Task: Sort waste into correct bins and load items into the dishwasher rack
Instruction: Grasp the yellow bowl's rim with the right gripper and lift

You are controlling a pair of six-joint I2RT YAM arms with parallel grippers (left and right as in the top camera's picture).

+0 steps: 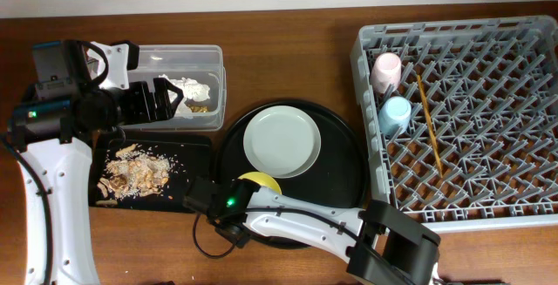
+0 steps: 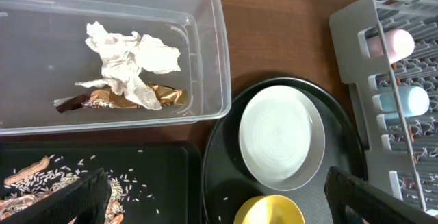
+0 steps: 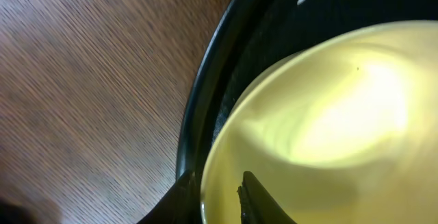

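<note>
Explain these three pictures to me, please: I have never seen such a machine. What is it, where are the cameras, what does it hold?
It is a robot with two arms at a table; each arm ends in a two-finger pincer. One picture looks down from above; the other two come from cameras on the wrists. A grey rack holds a pink cup, a blue cup and chopsticks. A round tray carries a plate and a yellow bowl. A clear tub holds a napkin and a wrapper; a flat black tray holds scraps. The left pincer is open and empty. The right pincer has one finger inside the bowl's rim and one outside; whether it grips yet, I cannot tell.
</note>
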